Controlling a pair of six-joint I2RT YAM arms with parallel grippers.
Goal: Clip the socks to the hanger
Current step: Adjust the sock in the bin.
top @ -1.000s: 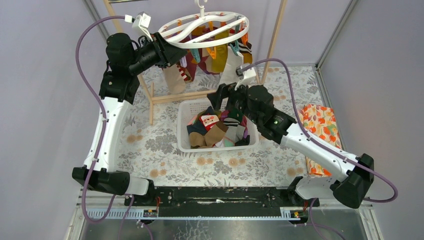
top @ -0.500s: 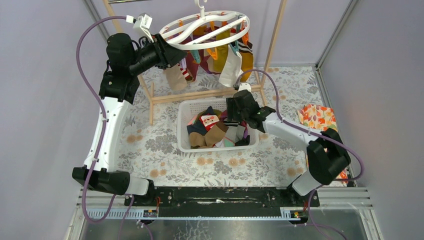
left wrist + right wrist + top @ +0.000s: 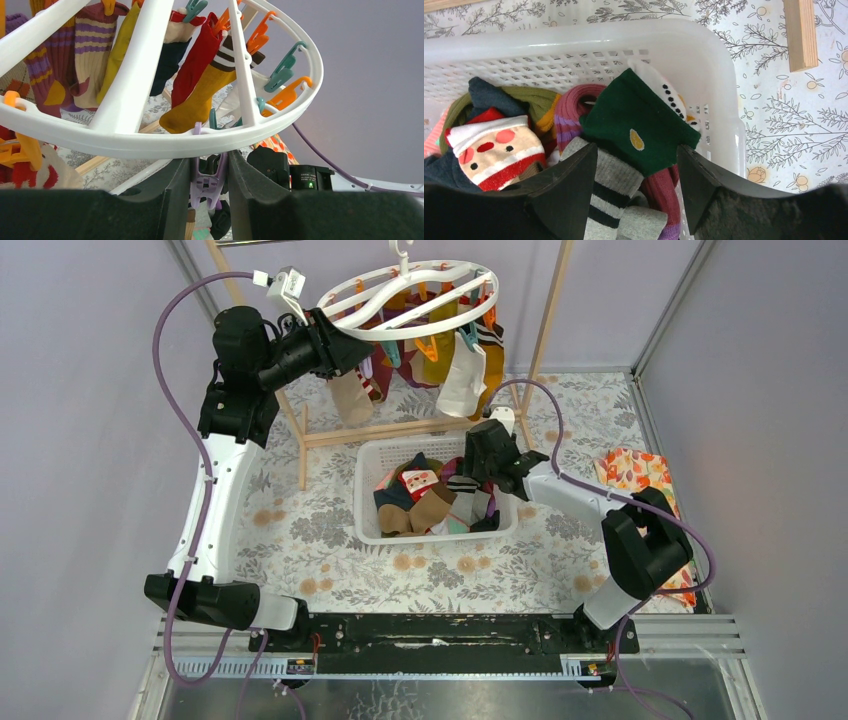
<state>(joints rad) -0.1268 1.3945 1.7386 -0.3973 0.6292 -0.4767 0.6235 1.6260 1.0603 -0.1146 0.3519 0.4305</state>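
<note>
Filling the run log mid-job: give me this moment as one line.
left tool: shut on purple clip under hanger | right tool: open over green sock in basket | sock not yet gripped

Left hand (image 3: 209,167) high, clamped; right hand (image 3: 636,152) low, jaws apart

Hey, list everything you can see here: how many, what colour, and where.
hanger: one, white ring, hanging over the table's far side.
clips: many, orange and teal, round the ring.
lilac clip: one, under the ring's near rim.
hung socks: several, mixed colours, clipped beneath the ring.
loose socks: a heap, mixed colours, in the basket.
basket: one, white slotted, table centre.
wooden rack: one, pale, behind basket.
cloth: one, orange floral, table's right edge.
table cover: one, grey floral.
left gripper: black, shut on lilac clip.
right gripper: black, open above dark green sock.
</note>
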